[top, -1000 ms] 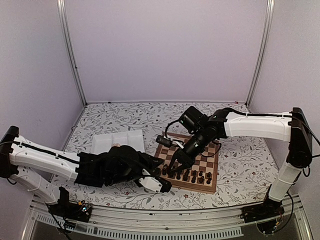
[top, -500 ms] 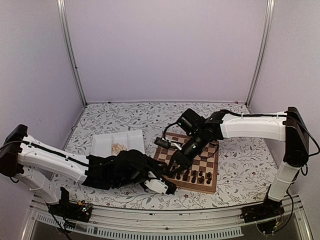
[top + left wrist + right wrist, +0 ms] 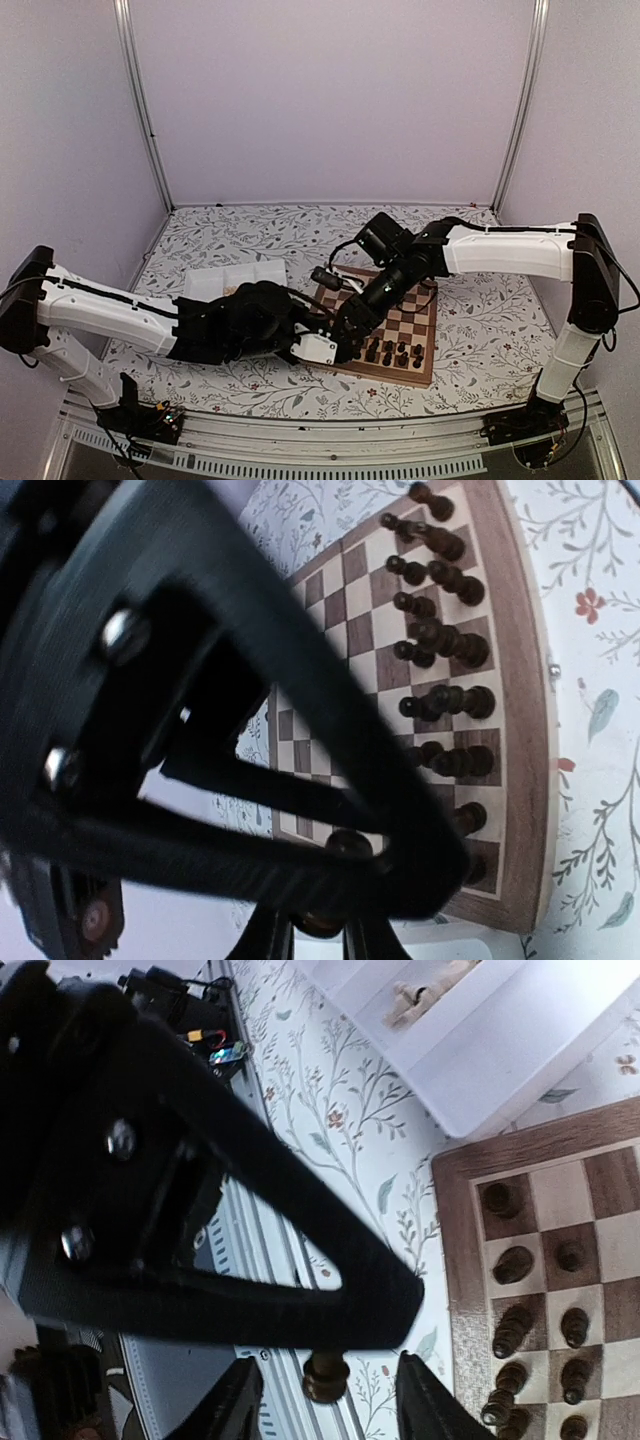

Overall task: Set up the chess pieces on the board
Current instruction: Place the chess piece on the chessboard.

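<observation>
At the left, pale chessmen (image 3: 428,990) are kept in the white tray (image 3: 215,285), probably for later. The left gripper (image 3: 318,935) is held at the board's near-left corner, its jaws drawn narrow on a dark chess piece (image 3: 325,1375), seemingly to take it over. The right gripper (image 3: 328,1408) is set around it, jaws parted clear. On the board (image 3: 418,318), dark chessmen (image 3: 445,640) are ranked along the near edge. The grip is shown only by the wrist views; from above it is hidden.

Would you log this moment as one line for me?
left gripper and right gripper meet at one dark piece | by board near-left corner | grips unclear
</observation>
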Action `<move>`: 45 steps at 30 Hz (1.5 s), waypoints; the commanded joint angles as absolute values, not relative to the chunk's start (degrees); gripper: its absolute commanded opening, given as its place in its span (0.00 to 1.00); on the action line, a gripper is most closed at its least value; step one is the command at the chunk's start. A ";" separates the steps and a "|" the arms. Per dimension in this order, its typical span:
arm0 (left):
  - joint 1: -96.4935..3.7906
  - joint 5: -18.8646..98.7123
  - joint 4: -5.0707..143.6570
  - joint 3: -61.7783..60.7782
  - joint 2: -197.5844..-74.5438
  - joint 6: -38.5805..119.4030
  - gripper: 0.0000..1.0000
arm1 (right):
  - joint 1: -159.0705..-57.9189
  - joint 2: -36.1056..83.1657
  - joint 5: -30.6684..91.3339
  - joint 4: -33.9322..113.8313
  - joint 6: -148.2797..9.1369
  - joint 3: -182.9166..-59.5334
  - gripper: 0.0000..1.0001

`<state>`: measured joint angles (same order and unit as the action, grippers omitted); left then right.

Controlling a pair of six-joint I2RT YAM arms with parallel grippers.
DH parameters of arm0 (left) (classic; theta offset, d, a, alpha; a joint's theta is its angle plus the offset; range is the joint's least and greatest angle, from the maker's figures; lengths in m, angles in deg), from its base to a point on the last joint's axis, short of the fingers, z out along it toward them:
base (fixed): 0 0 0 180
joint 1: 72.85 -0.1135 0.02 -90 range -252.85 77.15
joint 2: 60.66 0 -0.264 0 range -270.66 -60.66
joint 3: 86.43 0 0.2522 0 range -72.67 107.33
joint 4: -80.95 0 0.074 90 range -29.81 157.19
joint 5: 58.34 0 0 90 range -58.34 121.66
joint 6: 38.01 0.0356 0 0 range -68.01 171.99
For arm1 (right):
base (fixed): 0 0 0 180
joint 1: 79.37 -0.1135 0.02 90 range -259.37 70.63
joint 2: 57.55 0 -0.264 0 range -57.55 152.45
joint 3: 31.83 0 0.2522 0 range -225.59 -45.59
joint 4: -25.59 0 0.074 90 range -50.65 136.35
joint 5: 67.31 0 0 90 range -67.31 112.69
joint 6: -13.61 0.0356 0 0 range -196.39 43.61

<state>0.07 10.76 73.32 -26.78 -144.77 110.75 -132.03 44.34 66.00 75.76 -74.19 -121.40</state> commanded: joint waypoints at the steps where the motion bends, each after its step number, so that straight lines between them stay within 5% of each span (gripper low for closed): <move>1: -7.65 18.92 74.49 -24.94 -140.47 97.93 0.05 | -126.44 37.89 59.58 74.95 -73.84 -123.15 0.62; 2: -9.26 20.59 74.75 -24.90 -139.90 96.00 0.05 | -124.98 36.07 58.10 74.89 -73.96 -123.05 0.72; 3: -10.52 21.92 74.83 -24.49 -139.63 94.00 0.05 | -123.66 34.74 56.07 74.57 -74.04 -123.03 0.95; 4: -11.81 23.60 74.76 -23.93 -139.63 91.82 0.05 | -122.88 32.46 53.48 74.00 -74.16 -123.13 0.98; 14: -20.42 49.24 83.04 -21.82 -143.06 67.61 0.05 | -121.69 21.65 38.75 55.28 -72.15 -112.79 0.99; 18: -21.99 54.89 86.98 -22.29 -144.35 61.45 0.06 | -122.26 20.81 49.00 50.76 -75.47 -111.74 0.69; 23: -23.31 59.02 88.51 -21.52 -145.81 56.63 0.07 | -128.26 18.72 47.39 48.44 -83.17 -111.12 0.51; 36: -23.54 61.73 88.99 -21.30 -144.38 55.36 0.09 | -131.48 24.90 48.79 49.09 -84.68 -114.11 0.40; 45: -23.54 62.36 89.72 -21.60 -143.73 54.76 0.09 | -131.71 26.57 50.20 48.15 -83.43 -114.38 0.18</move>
